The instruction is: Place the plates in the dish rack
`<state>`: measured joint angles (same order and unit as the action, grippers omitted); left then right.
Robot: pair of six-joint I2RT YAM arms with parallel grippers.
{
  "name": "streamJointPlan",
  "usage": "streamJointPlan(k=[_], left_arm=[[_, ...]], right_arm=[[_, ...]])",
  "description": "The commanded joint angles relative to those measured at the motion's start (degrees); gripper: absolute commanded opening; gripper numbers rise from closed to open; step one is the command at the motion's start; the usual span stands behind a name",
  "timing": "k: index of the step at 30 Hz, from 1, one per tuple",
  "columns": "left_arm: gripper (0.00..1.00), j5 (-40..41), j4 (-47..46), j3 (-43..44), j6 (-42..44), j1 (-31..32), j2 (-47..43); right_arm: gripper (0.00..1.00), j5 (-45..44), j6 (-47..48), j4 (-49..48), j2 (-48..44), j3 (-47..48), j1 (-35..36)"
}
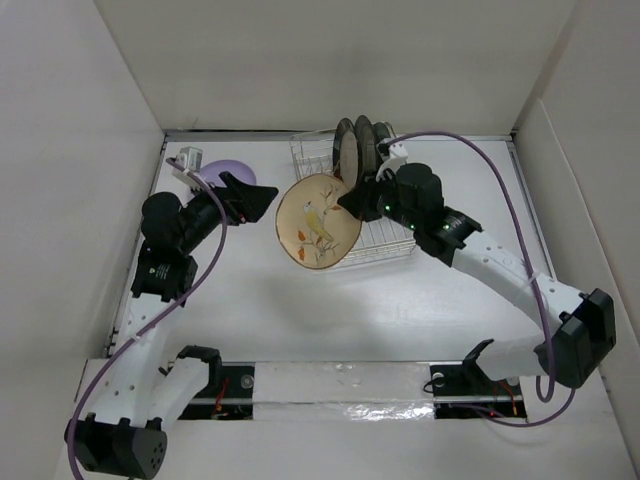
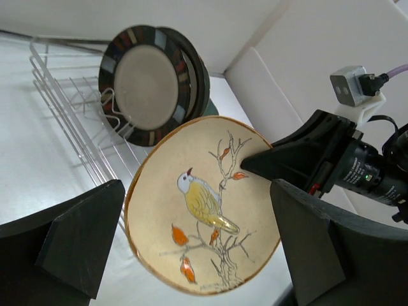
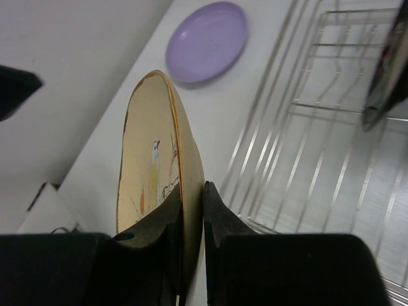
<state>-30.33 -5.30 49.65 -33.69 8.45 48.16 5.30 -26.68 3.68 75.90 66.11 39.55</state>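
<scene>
The tan bird plate [image 1: 318, 223] hangs on edge above the table, over the left side of the dish rack [image 1: 392, 247]. My right gripper [image 1: 350, 200] is shut on its right rim; in the right wrist view both fingers pinch the tan plate [image 3: 159, 169] at the gripper [image 3: 192, 210]. My left gripper [image 1: 266, 200] is open beside the plate's left edge, apart from it. In the left wrist view the bird plate [image 2: 204, 204] shows between the wide fingers [image 2: 76, 236] of the left gripper [image 2: 191, 255]. A lavender plate [image 1: 228, 172] lies flat at the back left. Several plates [image 1: 360, 145] stand upright in the rack's far end.
The black-rimmed plate [image 2: 145, 83] is the nearest of those standing in the wire rack [image 2: 64, 121]. White walls enclose the table on three sides. The lavender plate [image 3: 207, 41] lies close to the left wall. A purple cable loops over the right arm [image 1: 500, 265].
</scene>
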Motion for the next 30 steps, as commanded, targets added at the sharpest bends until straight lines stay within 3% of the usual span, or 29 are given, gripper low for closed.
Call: streamJointPlan(k=[1,7,17,20,22,25,26,28,30], left_arm=[[0.99,6.7,2.8,5.0,4.2,1.4,-0.1],[0.96,11.6,4.0,5.8,6.9,3.5,0.5],[0.9,10.9,4.2,2.8,9.3,8.6,1.8],[0.86,9.6,4.4,3.1,10.2,10.3,2.0],[0.7,8.7,4.5,3.5,11.5,11.7,1.8],[0.3,8.4,4.3,3.3,12.2,13.3,1.2],[0.23,8.6,4.5,3.3,12.3,14.0,1.2],[0.18,9.3,4.9,3.6,12.5,14.7,1.3],[0.23,9.7,5.2,3.9,12.9,15.5,1.7]], right_arm=[[0.0,-3.0,0.3,-6.3,-1.6,8.7,-2.7],[0.0,-10.2,4.5,-1.4,2.9,17.4,-4.0],[0.0,-38.2,23.2,5.3,19.2,37.7,-0.4],[0.0,-43.1,28.1,7.7,25.2,45.2,1.1],[0.0,-47.0,31.5,8.8,29.5,51.6,2.4],[0.0,-50.0,34.7,8.6,33.4,55.4,3.0],[0.0,-51.3,36.5,8.0,34.2,55.9,3.5],[0.0,-53.1,38.7,7.0,36.8,57.9,3.5],[0.0,-54.6,41.3,6.4,38.4,59.2,3.5]])
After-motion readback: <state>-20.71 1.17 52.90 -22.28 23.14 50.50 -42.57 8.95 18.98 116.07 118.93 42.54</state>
